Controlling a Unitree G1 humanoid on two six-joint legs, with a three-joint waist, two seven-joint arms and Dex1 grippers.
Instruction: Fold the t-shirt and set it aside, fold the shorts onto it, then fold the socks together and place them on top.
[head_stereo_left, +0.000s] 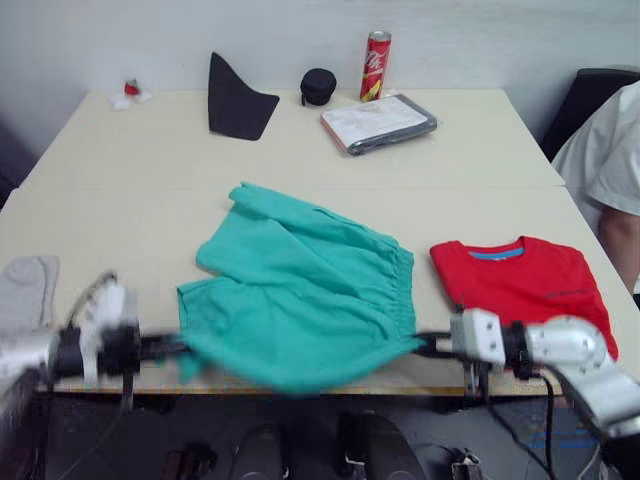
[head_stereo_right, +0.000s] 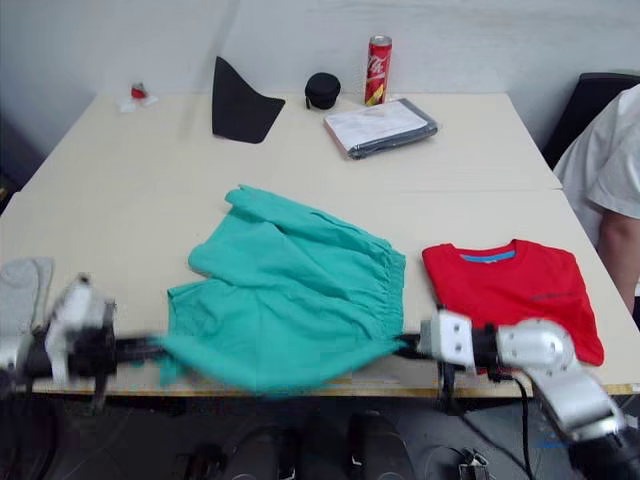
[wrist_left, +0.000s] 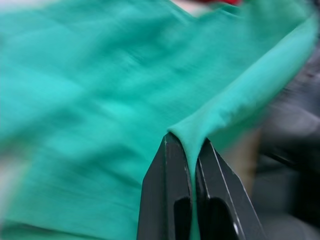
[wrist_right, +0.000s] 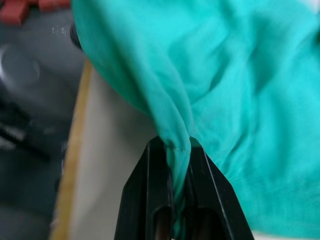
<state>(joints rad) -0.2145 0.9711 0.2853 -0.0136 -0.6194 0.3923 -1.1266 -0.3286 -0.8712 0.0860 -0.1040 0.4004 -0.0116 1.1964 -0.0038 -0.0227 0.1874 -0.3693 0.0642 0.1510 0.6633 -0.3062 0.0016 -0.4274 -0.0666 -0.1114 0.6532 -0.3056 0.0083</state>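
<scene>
Both my tools pinch the shorts at the near edge of the surface.

I count one pair of shorts (head_stereo_left: 300, 300), one folded t-shirt (head_stereo_left: 525, 285) to its right, and one sock (head_stereo_left: 25, 290) that I can make out at the far left. My left tool (wrist_left: 190, 165) and right tool (wrist_right: 176, 150) reach in low from either side, fingers pressed on the near hem. Behind the shorts the surface (head_stereo_left: 120, 190) holds one can (head_stereo_left: 375, 65) and a few other things.

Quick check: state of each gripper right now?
Left gripper: shut on the shorts.
Right gripper: shut on the shorts.
</scene>
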